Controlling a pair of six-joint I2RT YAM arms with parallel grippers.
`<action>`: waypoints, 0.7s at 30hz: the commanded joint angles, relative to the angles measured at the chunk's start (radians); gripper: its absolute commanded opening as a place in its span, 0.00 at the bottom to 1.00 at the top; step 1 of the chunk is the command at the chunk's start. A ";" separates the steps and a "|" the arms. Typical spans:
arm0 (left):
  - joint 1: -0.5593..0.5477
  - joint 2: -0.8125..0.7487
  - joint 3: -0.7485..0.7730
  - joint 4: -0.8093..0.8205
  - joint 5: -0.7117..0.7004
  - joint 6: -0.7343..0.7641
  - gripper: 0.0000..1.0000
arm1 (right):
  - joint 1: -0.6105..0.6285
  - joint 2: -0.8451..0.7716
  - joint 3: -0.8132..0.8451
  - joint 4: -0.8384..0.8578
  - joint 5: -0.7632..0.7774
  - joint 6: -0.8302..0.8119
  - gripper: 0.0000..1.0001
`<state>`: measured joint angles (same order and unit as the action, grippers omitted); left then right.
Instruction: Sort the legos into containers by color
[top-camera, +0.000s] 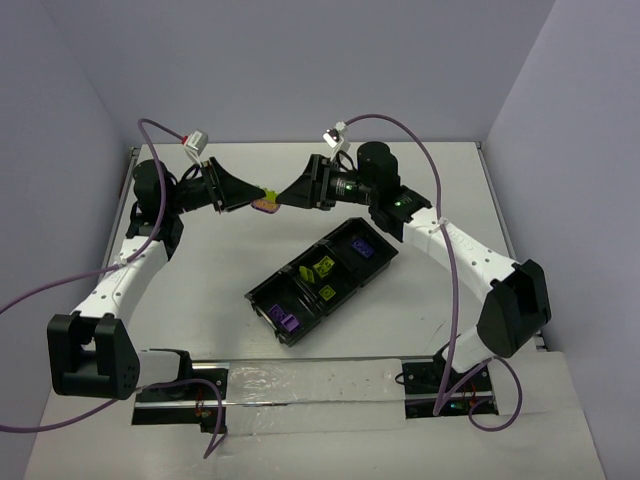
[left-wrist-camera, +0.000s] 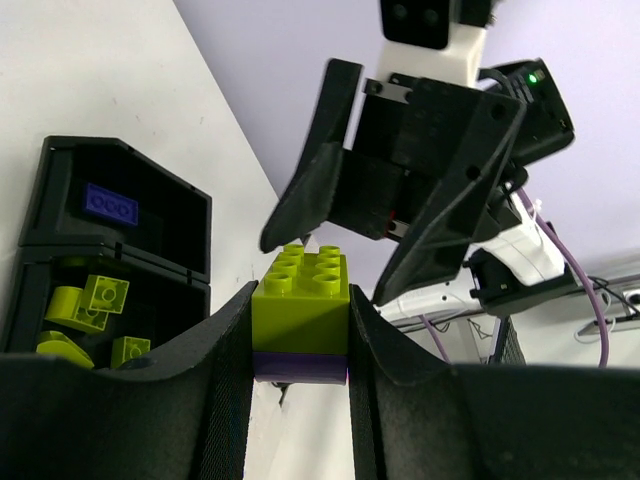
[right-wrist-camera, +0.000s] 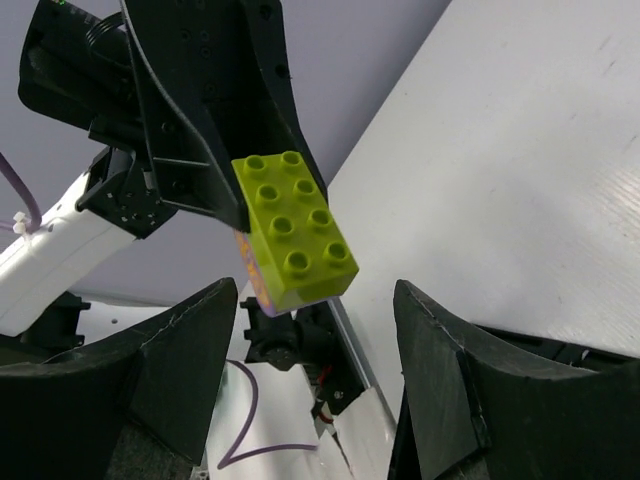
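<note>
2 lego blocks stuck together | clamped in L jaws | R jaws wide apart, empty

The white surface (top-camera: 200, 300) carries 1 long, black, 3-compartment tray (top-camera: 266, 312), lying diagonally just right of centre, its near end towards the left and its far end towards the right.
</note>
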<state>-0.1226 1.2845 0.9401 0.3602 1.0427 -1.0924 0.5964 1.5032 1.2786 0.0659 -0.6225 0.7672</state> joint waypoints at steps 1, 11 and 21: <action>0.005 -0.037 0.014 0.071 0.051 -0.003 0.00 | -0.006 0.027 0.060 0.118 -0.072 0.064 0.69; 0.005 -0.032 0.020 0.071 0.051 -0.001 0.00 | -0.005 0.076 0.032 0.288 -0.172 0.179 0.44; 0.005 -0.020 0.034 0.016 0.024 0.034 0.01 | -0.016 0.062 -0.002 0.347 -0.202 0.214 0.06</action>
<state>-0.1150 1.2724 0.9415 0.3939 1.0782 -1.1096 0.5802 1.5925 1.2762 0.2980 -0.7874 0.9417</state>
